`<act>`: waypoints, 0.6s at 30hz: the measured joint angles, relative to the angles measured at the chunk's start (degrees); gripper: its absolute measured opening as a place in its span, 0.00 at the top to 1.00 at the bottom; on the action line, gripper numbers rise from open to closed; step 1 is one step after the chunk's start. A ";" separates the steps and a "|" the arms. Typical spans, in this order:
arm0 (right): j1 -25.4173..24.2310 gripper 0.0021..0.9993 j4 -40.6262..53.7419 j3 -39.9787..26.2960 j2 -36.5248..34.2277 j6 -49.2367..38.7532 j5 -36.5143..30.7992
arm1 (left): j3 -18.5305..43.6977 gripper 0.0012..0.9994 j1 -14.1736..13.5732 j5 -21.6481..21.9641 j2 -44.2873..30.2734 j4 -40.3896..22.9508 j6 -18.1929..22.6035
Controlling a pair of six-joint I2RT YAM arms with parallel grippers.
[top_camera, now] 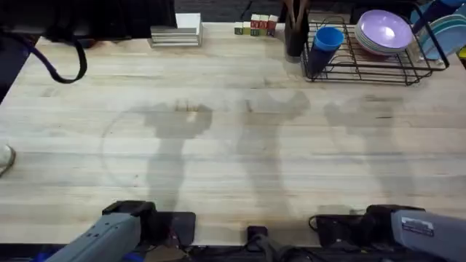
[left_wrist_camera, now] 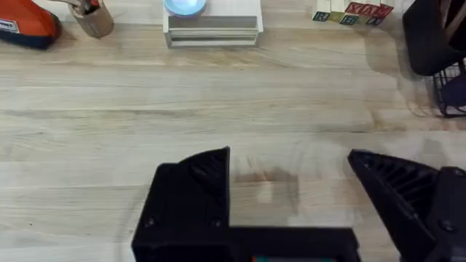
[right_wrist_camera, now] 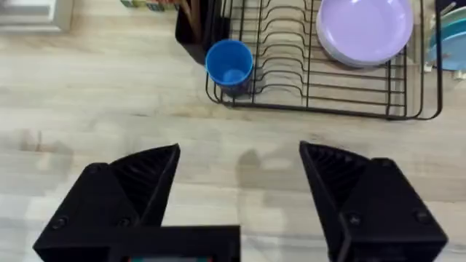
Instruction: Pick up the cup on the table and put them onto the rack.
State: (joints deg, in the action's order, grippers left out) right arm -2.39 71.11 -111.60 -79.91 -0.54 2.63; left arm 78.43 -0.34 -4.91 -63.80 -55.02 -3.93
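Sitting upright at the corner of the rack (right_wrist_camera: 328, 69) is where the blue cup (right_wrist_camera: 230, 65) is ending up, just beside the purple plates (right_wrist_camera: 364, 29) and well ahead of the right gripper (right_wrist_camera: 240, 182); so I'm guessing the placing is basically done and we're in the parking phase now. The right gripper is hanging with its fingers spread wide and nothing between them, bare wood table (top_camera: 218, 145) under it; same story for the left gripper (left_wrist_camera: 291, 189), jaws apart and empty, with the cup far off to its right. If I'm judging how to finish this well: the cup is looking close to the rack's outer wire, so I'm thinking keep both arms high and away from it; no sweeping across that corner; a bump could be tipping it off.
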 joint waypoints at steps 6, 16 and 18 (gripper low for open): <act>0.08 0.00 -6.71 17.12 8.77 -1.58 0.00 | 0.00 0.01 0.00 0.00 0.01 0.00 -0.01; 3.22 0.00 -12.03 36.59 19.94 -3.15 0.00 | 0.00 0.01 0.00 0.00 -0.01 0.00 -0.01; 3.32 0.00 -12.44 37.05 20.52 -3.15 0.00 | 0.00 0.01 0.00 0.00 -0.01 0.00 -0.01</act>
